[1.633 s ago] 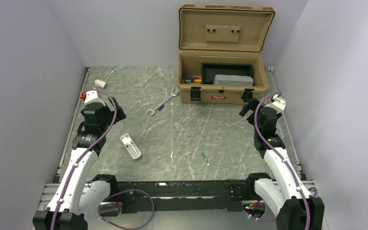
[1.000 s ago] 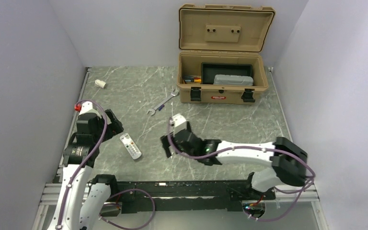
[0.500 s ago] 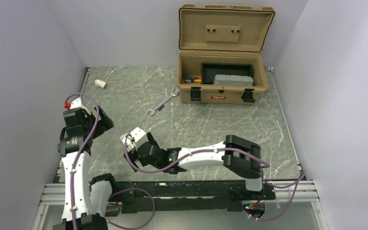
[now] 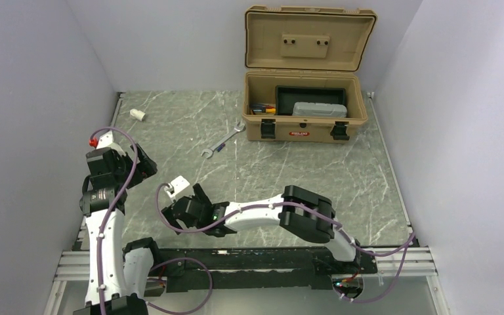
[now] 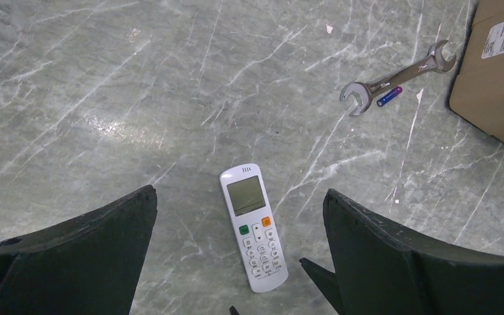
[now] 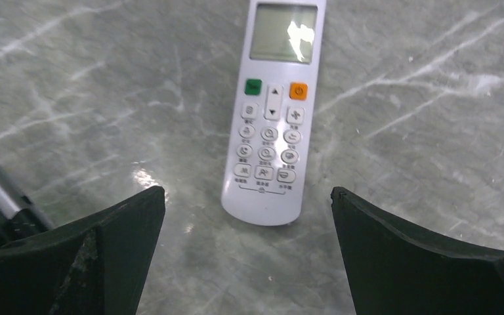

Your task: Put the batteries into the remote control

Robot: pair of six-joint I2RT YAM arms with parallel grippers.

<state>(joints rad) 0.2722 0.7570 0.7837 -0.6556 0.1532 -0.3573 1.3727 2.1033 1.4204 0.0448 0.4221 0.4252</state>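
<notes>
Veined grey marble table (image 6: 426,125) bears a slim white plastic remote control (image 6: 270,131).

You see the whole bench (image 4: 302,177) from above and behind, left wrist view looks down from higher, right wrist view nearer, both share the remote control (image 6: 272,111).

The slim white plastic remote control (image 5: 252,226) lies on the grey marbled table (image 4: 315,184). The silver metal wrench (image 5: 397,77) lies behind it, and the tan plastic toolbox (image 4: 315,128) stands behind-right.
</notes>
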